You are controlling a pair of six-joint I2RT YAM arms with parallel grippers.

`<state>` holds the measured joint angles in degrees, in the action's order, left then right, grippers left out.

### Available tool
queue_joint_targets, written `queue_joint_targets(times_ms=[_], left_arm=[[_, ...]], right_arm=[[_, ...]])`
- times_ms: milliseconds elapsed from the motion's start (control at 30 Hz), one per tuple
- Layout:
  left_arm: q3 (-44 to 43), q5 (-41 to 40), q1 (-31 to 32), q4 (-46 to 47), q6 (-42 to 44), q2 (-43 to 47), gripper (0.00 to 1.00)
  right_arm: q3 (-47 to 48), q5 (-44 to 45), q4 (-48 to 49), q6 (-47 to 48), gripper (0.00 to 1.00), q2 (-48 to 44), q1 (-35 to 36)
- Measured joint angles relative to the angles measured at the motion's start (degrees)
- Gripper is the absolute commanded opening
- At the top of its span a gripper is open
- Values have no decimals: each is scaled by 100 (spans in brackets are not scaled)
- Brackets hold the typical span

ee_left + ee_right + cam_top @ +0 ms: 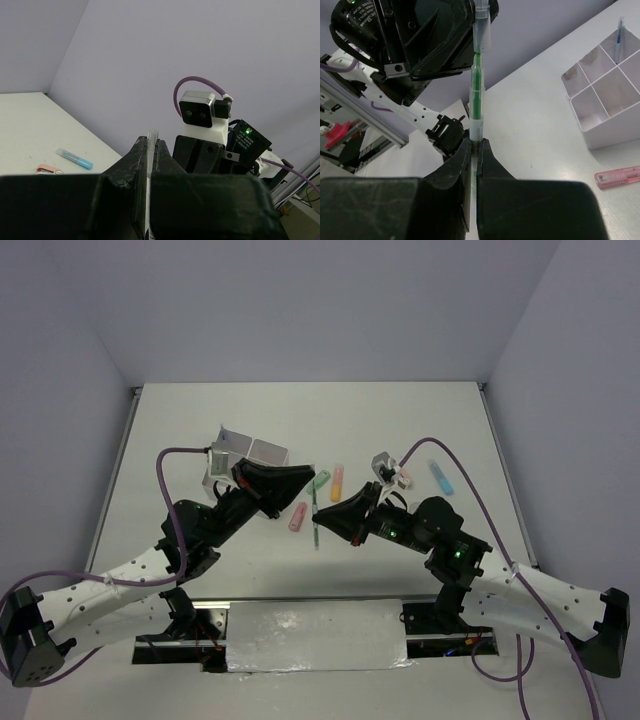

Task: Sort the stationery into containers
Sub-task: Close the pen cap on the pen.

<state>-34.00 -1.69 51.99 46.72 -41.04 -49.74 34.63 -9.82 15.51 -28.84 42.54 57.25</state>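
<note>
A thin green pen (pixel 315 530) with a clear cap is held above the table by both grippers. My left gripper (pixel 310 478) is shut on its capped end (pixel 152 141). My right gripper (pixel 323 511) is shut on its lower barrel (pixel 478 95). The pen stands between the shut jaws of the left gripper (pixel 148 146) and of the right gripper (pixel 475 146). The white six-compartment box (pixel 247 454) stands behind the left gripper, with a blue pen (pixel 619 31) in one far compartment (pixel 607 85). A pink marker (pixel 298 517), a green marker (pixel 321 480) and an orange-yellow marker (pixel 337 482) lie under the grippers.
A blue marker (pixel 440 476) and a small tan-pink block (pixel 404 478) lie to the right, behind my right arm; both also show in the left wrist view, the marker (pixel 74 158) and the block (pixel 48 170). The pink marker (pixel 617 177) lies near the box's front.
</note>
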Motion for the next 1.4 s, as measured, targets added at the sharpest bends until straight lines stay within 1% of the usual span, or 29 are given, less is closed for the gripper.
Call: queue_joint_targets(times_ms=[700, 1133, 1400], left_arm=[[0, -101, 0, 2, -361, -31, 0], [0, -146, -15, 9, -726, -140, 0], [59, -118, -13, -48, -763, -131, 0]], right_arm=[[109, 116, -164, 170, 0, -4, 13], [334, 258, -649, 461, 0, 0, 26], [503, 494, -798, 577, 0, 52, 35]])
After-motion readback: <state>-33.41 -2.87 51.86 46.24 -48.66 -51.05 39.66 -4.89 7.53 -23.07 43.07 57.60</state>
